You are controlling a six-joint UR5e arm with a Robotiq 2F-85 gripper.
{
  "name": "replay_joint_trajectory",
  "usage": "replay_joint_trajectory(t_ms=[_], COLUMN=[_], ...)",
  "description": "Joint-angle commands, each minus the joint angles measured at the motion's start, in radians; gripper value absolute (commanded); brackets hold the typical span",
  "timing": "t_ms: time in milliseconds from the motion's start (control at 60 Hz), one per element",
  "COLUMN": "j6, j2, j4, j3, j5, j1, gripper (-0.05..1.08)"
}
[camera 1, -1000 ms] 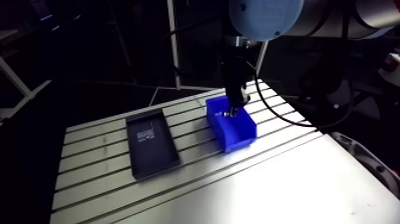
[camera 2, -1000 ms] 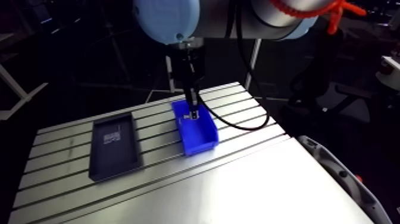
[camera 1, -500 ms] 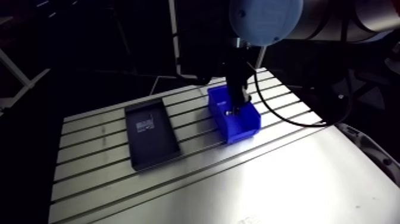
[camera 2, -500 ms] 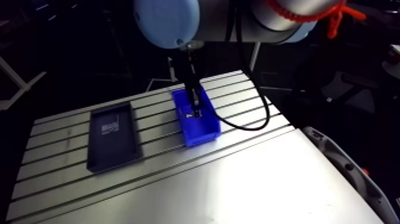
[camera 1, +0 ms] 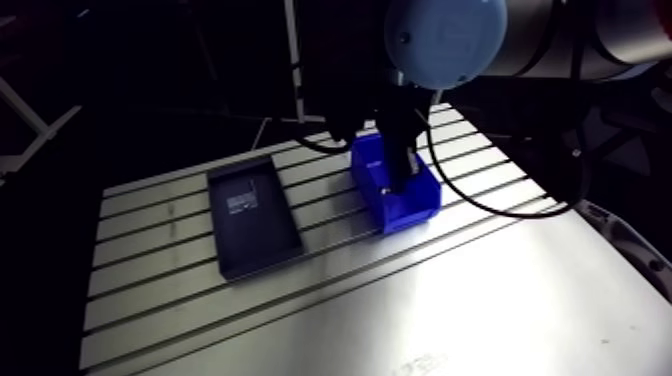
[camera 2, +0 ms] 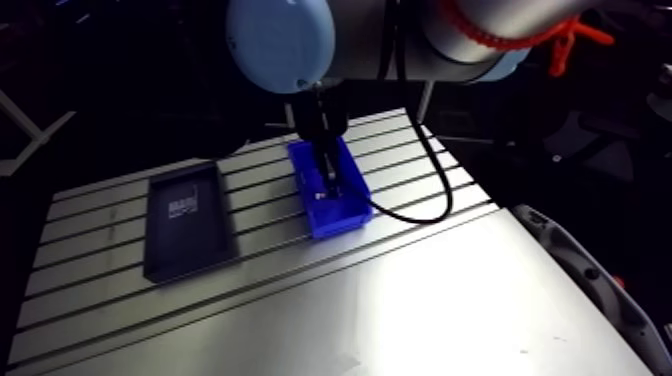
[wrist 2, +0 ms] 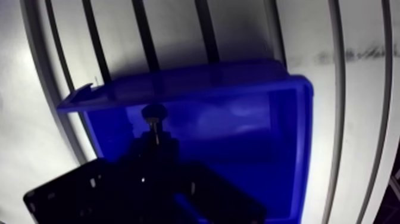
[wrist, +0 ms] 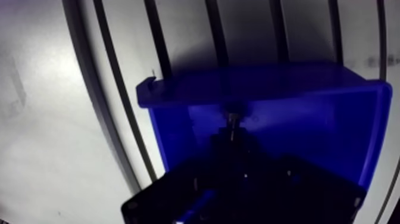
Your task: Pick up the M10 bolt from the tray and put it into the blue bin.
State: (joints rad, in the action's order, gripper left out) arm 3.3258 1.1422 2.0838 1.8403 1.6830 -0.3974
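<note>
Nearest the wrist camera, the dark jaws are closed on the M10 bolt (wrist 2: 153, 118), which sticks out ahead of them head first. The task's piece is therefore out of the tray and held low inside the blue bin (wrist 2: 208, 80) (close to the wall with the flat lip, not over the middle). Holding it this deep looks deliberate: let go from here, the bolt should drop only a short way and have little room to bounce out. It does not seem to touch the bin floor, though shadow makes that hard to judge. Beyond the bin run the dark slots of the aluminium counter (wrist 2: 238, 30). In the arm view the black tray (camera 1: 262, 245) lies left of centre in the frame, well apart from the bin at upper middle. It shows only a pale patch (camera 1: 242, 201) inside, so the step left appears to be the release.
</note>
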Motion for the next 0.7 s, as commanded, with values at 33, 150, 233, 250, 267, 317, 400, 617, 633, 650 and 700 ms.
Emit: replay_joint_trajectory(t_ms=[33, 150, 233, 250, 267, 317, 400, 617, 633, 650, 700], j6=[-0.003, -0.024, -0.029, -0.030, -0.030, -0.030, -0.031, -0.037, -0.037, -0.037, -0.037], j2=[-0.011, -0.020, -0.022, -0.022, -0.022, -0.022, -0.020, 0.011, 0.024, 0.024, 0.050], j4=[0.003, 0.003, 0.003, 0.003, 0.003, 0.003, 0.003, -0.001, -0.001, -0.001, -0.010], j3=[0.003, 0.001, 0.001, 0.003, 0.003, 0.003, 0.003, -0.009, -0.011, -0.011, -0.017], j5=[0.001, 0.001, 0.001, 0.001, 0.001, 0.001, -0.001, -0.005, -0.009, -0.009, -0.012], j1=[0.000, 0.000, 0.000, 0.000, 0.000, 0.000, 0.001, 0.001, 0.002, 0.002, 0.000], gripper=[1.04, 1.03, 1.02, 1.01, 1.01, 0.97, 0.89, 0.22, 0.14, 0.14, 0.01])
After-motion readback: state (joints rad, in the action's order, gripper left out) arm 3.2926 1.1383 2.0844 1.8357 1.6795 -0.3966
